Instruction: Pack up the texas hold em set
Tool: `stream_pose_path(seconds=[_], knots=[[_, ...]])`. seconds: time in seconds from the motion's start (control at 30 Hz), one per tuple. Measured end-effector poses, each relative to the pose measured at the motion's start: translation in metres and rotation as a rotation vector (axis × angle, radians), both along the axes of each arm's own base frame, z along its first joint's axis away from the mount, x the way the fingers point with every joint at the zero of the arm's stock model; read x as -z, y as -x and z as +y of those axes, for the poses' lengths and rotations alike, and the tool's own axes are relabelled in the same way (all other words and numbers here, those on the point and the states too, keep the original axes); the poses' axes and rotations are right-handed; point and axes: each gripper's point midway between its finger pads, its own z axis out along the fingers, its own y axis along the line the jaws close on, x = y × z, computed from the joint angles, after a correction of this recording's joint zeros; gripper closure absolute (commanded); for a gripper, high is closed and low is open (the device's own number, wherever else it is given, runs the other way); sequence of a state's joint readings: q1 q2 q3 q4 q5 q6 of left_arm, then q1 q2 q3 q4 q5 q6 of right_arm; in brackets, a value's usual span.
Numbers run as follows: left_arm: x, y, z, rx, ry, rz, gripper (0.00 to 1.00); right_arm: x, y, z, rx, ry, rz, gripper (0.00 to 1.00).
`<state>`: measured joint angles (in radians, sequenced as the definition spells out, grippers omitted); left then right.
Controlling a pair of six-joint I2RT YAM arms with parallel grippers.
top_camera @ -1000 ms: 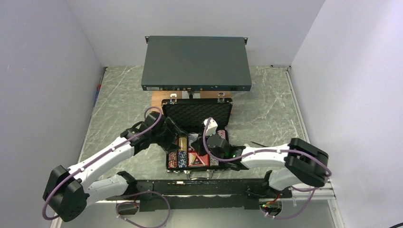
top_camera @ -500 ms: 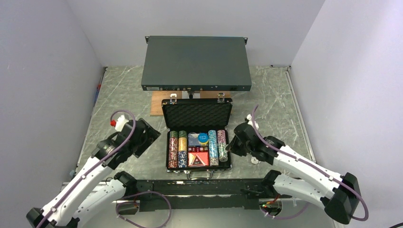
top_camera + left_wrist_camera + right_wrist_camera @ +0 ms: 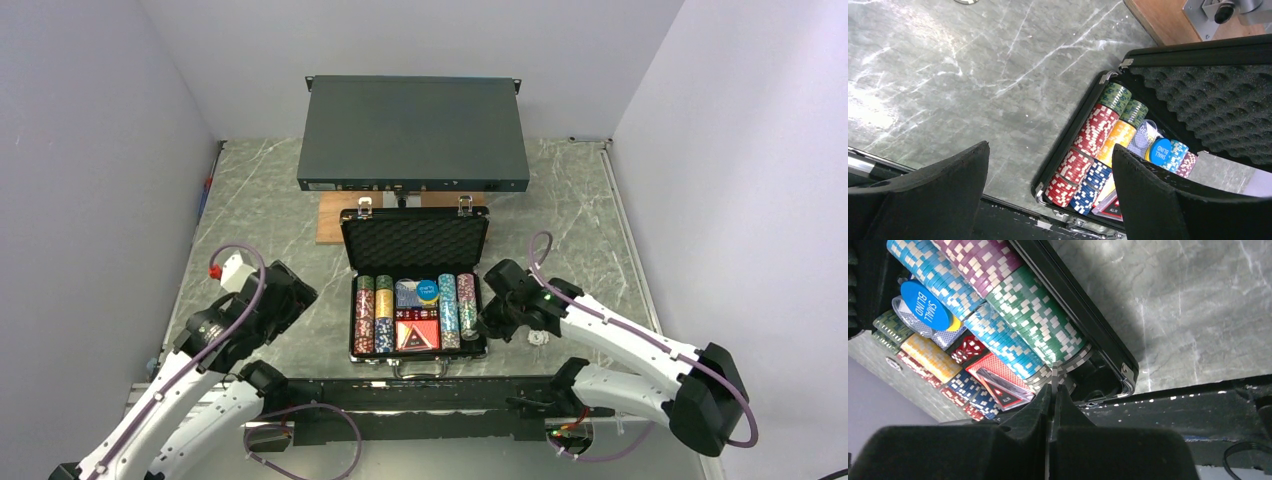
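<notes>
The texas hold em set [image 3: 415, 240] is a small black case lying open mid-table, its foam lid upright at the back. Rows of coloured chips [image 3: 372, 310], a card deck [image 3: 998, 380], red dice [image 3: 968, 347] and a blue "small blind" disc [image 3: 428, 291] fill the tray. My left gripper [image 3: 290, 300] hovers over bare table left of the case, open and empty; its view shows the case's left rim [image 3: 1068, 135] between its fingers. My right gripper [image 3: 487, 318] sits at the case's right front corner, shut on a thin grey chip [image 3: 1053, 376] held edge-on above the green chip row [image 3: 1033, 320].
A large dark grey rack box [image 3: 413, 130] stands behind the case, partly on a wooden board [image 3: 330, 215]. A small white round piece [image 3: 538, 337] lies on the table under the right wrist. A black rail [image 3: 400, 395] runs along the near edge.
Both arms pulled back from over the tray to either side of the case. The left jaws opened wide. The right gripper stayed shut and edged toward the case's right side.
</notes>
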<state>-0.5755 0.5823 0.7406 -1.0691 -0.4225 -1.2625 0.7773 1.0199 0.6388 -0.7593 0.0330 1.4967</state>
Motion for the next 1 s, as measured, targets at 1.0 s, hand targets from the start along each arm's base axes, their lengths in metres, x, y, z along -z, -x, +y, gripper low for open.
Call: stream_pose_path(seconds=[1.0], knots=[[0.011,0.004,0.018,-0.020,-0.104,0.023,0.07,0.019,0.020,-0.004,0.101,-0.070,0.098,1.00]])
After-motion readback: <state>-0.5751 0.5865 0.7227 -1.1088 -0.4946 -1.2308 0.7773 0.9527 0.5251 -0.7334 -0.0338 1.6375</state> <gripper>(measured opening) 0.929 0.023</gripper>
